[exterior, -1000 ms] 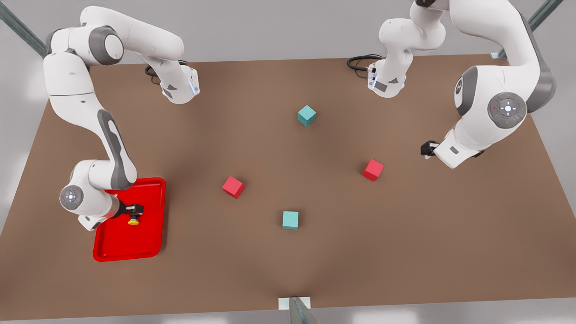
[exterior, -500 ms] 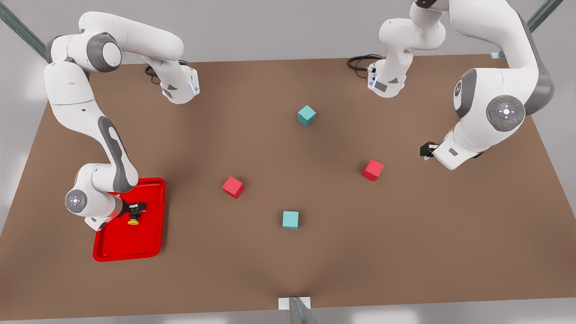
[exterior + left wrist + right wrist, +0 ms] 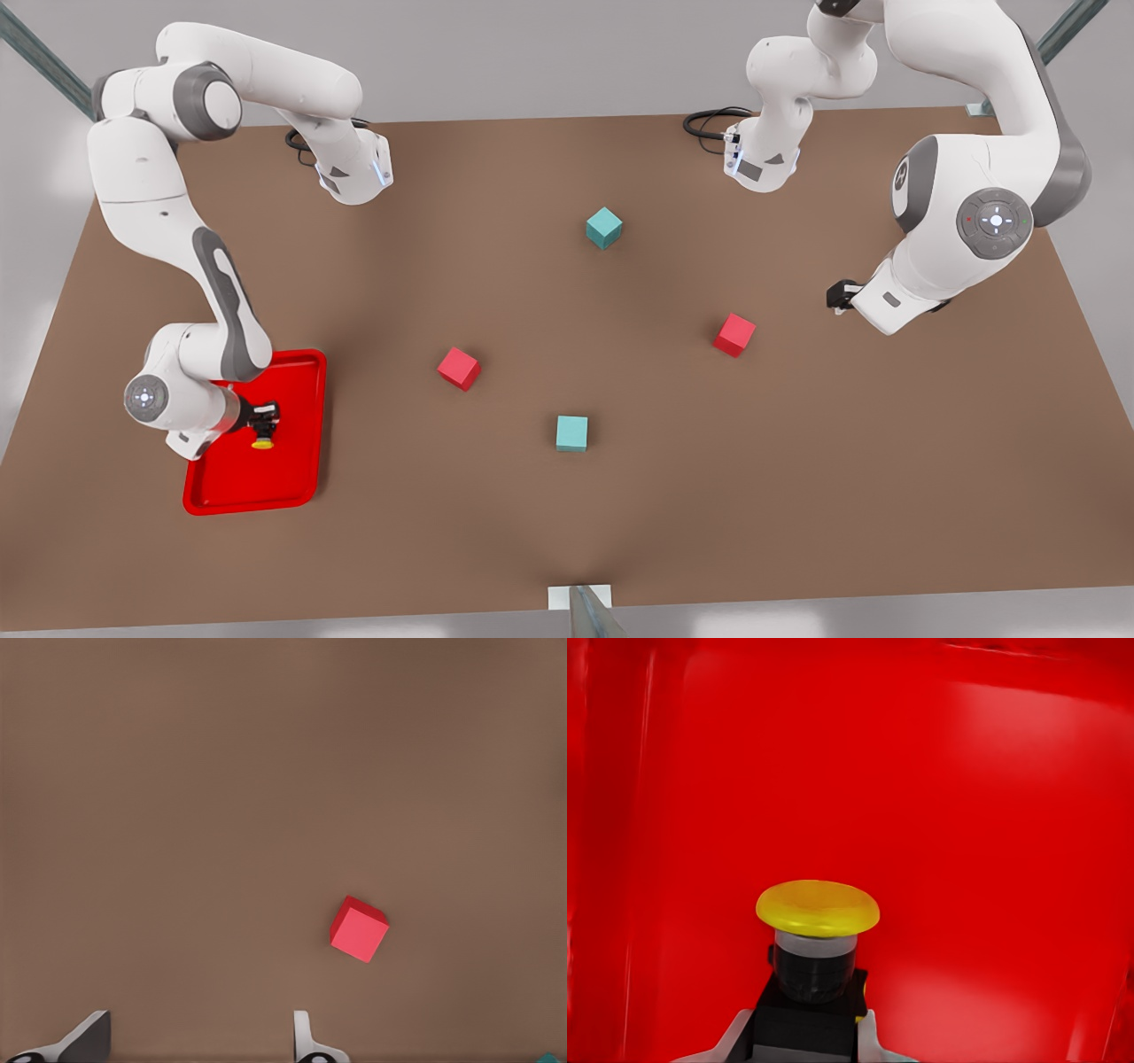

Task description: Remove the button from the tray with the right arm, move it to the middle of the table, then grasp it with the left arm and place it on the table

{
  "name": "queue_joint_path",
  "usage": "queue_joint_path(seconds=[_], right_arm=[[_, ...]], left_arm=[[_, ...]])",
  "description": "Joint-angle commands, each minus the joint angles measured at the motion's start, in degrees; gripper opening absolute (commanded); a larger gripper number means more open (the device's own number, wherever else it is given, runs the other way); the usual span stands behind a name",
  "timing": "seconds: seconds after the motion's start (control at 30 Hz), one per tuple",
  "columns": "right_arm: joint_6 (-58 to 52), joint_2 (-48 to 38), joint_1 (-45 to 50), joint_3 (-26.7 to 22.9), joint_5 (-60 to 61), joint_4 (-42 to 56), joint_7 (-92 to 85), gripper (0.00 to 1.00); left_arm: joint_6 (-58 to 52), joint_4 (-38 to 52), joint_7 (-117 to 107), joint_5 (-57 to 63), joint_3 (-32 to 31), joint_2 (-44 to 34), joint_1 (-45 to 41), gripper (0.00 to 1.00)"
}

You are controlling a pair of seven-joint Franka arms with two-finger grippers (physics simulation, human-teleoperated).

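Currently the right gripper (image 3: 263,424) fingers clamp the button (image 3: 818,943) by its dark body over the tray (image 3: 297,483), ready for lifting. At the table's (image 3: 567,523) 3 o'clock side, the left gripper (image 3: 199,1041) waits, fingers apart for the handover.

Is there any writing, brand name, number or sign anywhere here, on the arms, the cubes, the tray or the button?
No readable text: none on the tray, the button, the red cube or the table.
Wrist disc on the arm at the front view's right: small light and dot marks, no letters or numbers.
Dark mark on that arm's grey joint cover: too small to read.
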Motion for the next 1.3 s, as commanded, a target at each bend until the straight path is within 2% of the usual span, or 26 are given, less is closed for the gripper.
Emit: queue_joint_path(seconds=[0.0,0.1,0.23,0.37,0.57,0.73,0.77,0.83,0.9,0.93,0.97,1.07,1.27], right_arm=[[-7.3,-0.2,0.3,1.1,-0.8,3.3,0.2,0.37],[-12.3,-0.9,0.4,5.7,-0.8,7.4,5.1,0.37],[-17.0,-1.5,0.6,15.6,-0.8,7.4,22.0,0.37],[-18.1,-1.7,8.0,17.7,-0.8,8.4,37.9,0.37],[-17.3,-0.8,22.2,17.0,-0.6,13.5,60.4,0.37],[-15.2,6.5,34.2,16.5,-0.7,24.7,77.8,0.37],[-15.1,8.2,39.1,12.8,-0.5,27.9,80.1,0.37],[-14.2,12.8,44.1,11.4,-0.6,34.1,85.0,0.37],[-11.3,15.6,50.8,6.6,-0.6,37.3,90.2,0.38],[-11.2,19.4,53.9,5.9,-0.6,43.1,92.3,0.38],[-10.4,21.0,56.3,4.3,-0.5,44.4,92.7,0.38],[-6.2,24.0,60.7,1.6,-0.3,45.4,95.2,0.38],[-4.3,26.9,63.8,0.2,-0.1,47.4,96.5,0.43]], left_arm=[[0.0,0.0,0.0,0.0,0.0,-0.1,0.0,1.0],[0.0,0.0,0.0,0.0,0.1,-0.1,0.0,1.0],[-0.1,0.0,0.0,0.0,0.0,-0.1,0.0,1.0],[0.0,0.0,0.0,0.0,0.0,0.3,0.0,1.0],[0.0,0.1,0.0,0.0,0.0,0.3,0.0,1.0],[0.1,0.0,0.1,0.0,0.0,0.3,-0.1,1.0],[0.1,0.0,0.0,0.0,0.0,0.6,-0.1,1.0],[0.2,0.0,0.0,0.0,0.0,0.7,-0.1,1.0],[0.4,0.1,0.0,0.0,0.0,1.0,-0.1,1.0],[0.4,0.1,0.0,0.0,0.0,1.0,-0.1,1.0],[0.4,0.1,0.1,0.0,0.0,1.0,-0.1,1.0],[0.4,0.1,0.0,0.0,0.0,1.2,-0.1,1.0],[1.2,0.1,0.0,0.1,0.0,2.4,-0.1,1.0]])
